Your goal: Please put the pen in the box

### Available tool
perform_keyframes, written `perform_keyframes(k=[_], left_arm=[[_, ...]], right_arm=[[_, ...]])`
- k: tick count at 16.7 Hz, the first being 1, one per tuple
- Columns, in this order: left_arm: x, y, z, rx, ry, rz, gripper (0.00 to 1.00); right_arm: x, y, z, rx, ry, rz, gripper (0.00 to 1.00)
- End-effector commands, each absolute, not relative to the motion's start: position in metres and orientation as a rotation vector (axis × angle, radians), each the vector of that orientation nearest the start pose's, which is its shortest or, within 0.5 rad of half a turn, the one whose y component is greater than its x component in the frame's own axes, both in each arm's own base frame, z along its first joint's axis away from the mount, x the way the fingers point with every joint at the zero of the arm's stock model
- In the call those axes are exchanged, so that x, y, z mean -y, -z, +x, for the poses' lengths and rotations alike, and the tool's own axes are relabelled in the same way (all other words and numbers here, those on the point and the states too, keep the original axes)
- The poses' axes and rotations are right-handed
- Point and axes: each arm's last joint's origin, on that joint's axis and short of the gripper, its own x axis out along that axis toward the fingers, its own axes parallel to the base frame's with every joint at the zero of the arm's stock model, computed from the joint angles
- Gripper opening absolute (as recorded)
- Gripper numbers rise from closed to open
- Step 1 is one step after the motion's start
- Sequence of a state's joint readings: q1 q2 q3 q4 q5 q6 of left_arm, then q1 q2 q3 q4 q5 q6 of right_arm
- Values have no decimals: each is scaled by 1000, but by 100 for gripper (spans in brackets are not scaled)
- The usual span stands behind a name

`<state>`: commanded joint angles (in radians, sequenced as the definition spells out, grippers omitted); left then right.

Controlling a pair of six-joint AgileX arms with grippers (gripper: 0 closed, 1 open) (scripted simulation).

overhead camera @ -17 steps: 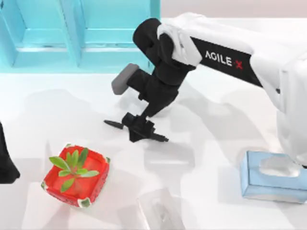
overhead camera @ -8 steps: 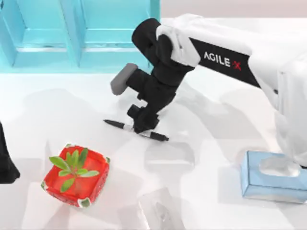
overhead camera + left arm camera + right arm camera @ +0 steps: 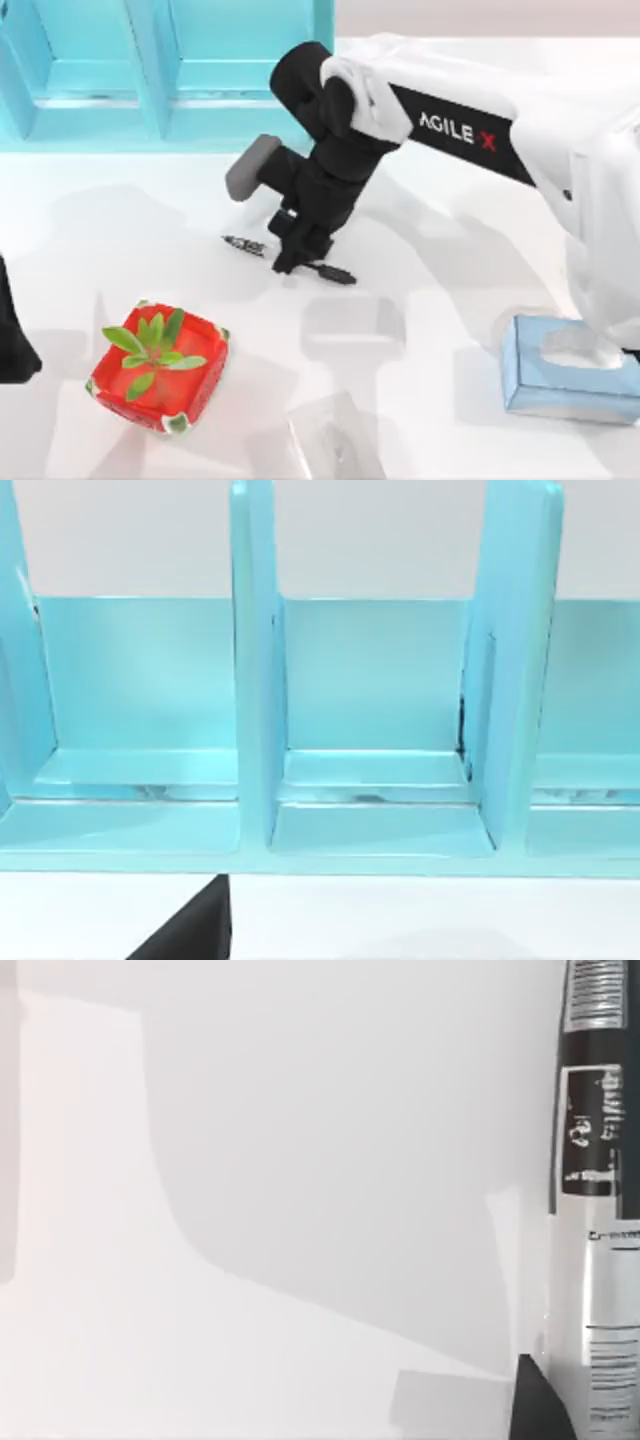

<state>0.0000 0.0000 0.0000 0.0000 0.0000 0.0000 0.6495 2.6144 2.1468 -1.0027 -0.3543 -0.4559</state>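
Observation:
The slim black pen (image 3: 330,272) hangs slanted just above the white table near its middle, held around its middle band by my right gripper (image 3: 292,258), which is shut on it. Both pen ends stick out past the fingers. Close up in the right wrist view, the pen's (image 3: 595,1210) labelled barrel runs along one edge with a dark fingertip (image 3: 535,1410) beside it. The turquoise box (image 3: 240,110) with dividers stands at the table's far left side, behind the gripper. Its open compartments (image 3: 380,830) face the left wrist camera. My left gripper (image 3: 14,340) stays parked at the left edge.
A red dish with a green plant (image 3: 157,367) sits at the front left. A pale blue tissue box (image 3: 570,375) lies at the front right, under my right arm. A faint see-through object (image 3: 330,440) rests near the front edge.
My right gripper closed from a wide stance onto the pen's middle. The pen has since shifted a little toward the box with the gripper. The left arm has not moved.

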Motion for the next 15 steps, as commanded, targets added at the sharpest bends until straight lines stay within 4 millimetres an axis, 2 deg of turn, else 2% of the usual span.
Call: perform_keyframes(k=[3, 4, 8, 10, 13, 15], left_arm=[[1, -160, 106, 0, 0, 0, 100], [1, -160, 106, 0, 0, 0, 100], [1, -160, 106, 0, 0, 0, 100], [1, -160, 106, 0, 0, 0, 100], [1, -160, 106, 0, 0, 0, 100], [1, -160, 106, 0, 0, 0, 100]], right_arm=[[-322, -79, 395, -1303, -1166, -565, 0], [-314, -109, 405, -1230, -1137, -579, 0], [-317, -116, 406, -1248, -1141, -581, 0], [-319, -136, 409, -1249, -1141, -581, 0], [-319, -179, 409, -1227, -1142, -581, 0], [-317, -197, 406, -1231, -1140, -581, 0]])
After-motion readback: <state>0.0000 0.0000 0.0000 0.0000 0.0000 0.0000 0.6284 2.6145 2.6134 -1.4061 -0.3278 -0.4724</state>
